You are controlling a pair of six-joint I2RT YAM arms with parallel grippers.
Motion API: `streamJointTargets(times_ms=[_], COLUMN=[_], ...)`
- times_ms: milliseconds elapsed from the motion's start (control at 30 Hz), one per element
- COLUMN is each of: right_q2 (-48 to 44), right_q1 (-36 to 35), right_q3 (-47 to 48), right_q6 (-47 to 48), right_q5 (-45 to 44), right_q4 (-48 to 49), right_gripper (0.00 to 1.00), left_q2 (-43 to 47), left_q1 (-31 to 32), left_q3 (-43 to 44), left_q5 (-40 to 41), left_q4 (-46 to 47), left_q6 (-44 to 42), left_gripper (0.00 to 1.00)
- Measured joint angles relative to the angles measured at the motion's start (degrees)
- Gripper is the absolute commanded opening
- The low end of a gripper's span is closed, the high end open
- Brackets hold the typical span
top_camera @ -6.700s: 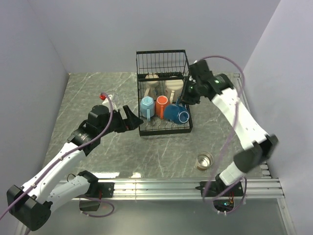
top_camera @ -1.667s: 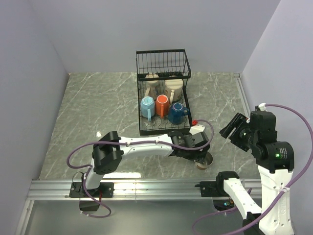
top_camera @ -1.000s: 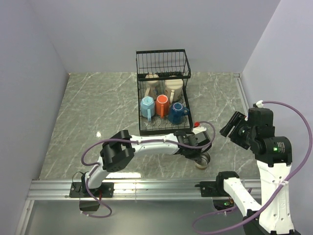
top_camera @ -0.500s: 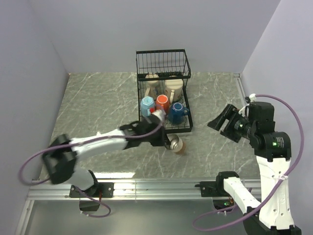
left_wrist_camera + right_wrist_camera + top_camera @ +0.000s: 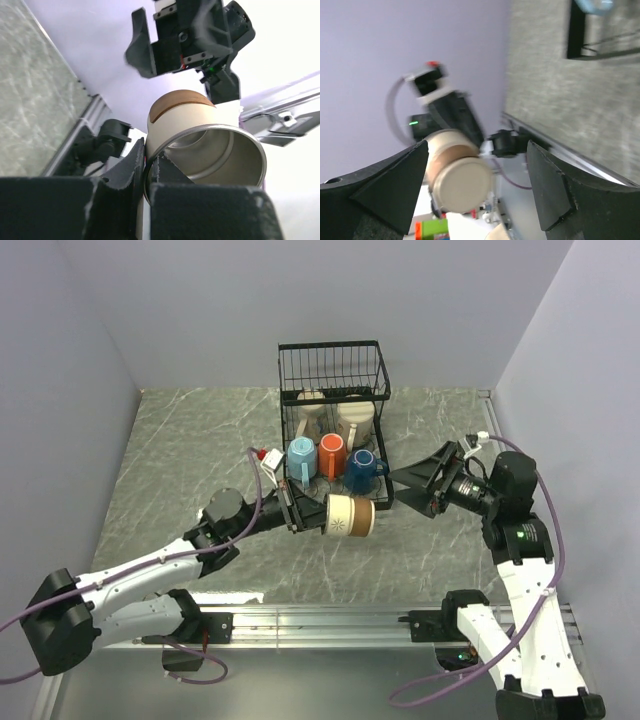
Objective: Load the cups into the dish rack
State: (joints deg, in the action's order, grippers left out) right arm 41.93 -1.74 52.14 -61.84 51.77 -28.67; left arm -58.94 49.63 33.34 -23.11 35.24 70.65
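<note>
Steel-lined cup [image 5: 350,515] now lifted off table, L gripper [image 5: 314,514] clamped on rim; R gripper [image 5: 413,480] spread wide; 5 cups [image 5: 331,455] in rack [image 5: 330,345].

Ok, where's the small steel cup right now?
Top view: the small steel cup is pinched by the left gripper at the dish rack's near edge, below the dark blue mug.
</note>
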Motion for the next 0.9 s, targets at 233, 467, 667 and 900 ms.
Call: streamJointTargets(times_ms=[233,467,667,900], right_q2=[-1.7,-0.7,1.1,1.6], right_q1=[-2.2,-10.8,-18.6,-20.9], right_q3=[-1.4,-1.8,-1.5,-1.5], right_q6=[-9.0,-10.8,-11.0,-11.6], right_q5=[3.5,0.9,-2.9,-4.6], right_q4=[12.1,14.4,14.6,15.8], right_gripper=[0.88,0.88,0.89,0.89], left_q2=[-2.1,-8.1,-10.5,-13.6], left_q1=[0.0,-0.4,-0.5,-0.5], left_q3=[-5.6,-6.8,-6.5,-4.8], left_q5=[0.9,1.5,1.5,1.5], left_q4=[16.5,29.3,32.8,34.4], left_q6=[8.2,13.6,14.7,15.7], left_gripper=[0.0,0.0,0.0,0.0])
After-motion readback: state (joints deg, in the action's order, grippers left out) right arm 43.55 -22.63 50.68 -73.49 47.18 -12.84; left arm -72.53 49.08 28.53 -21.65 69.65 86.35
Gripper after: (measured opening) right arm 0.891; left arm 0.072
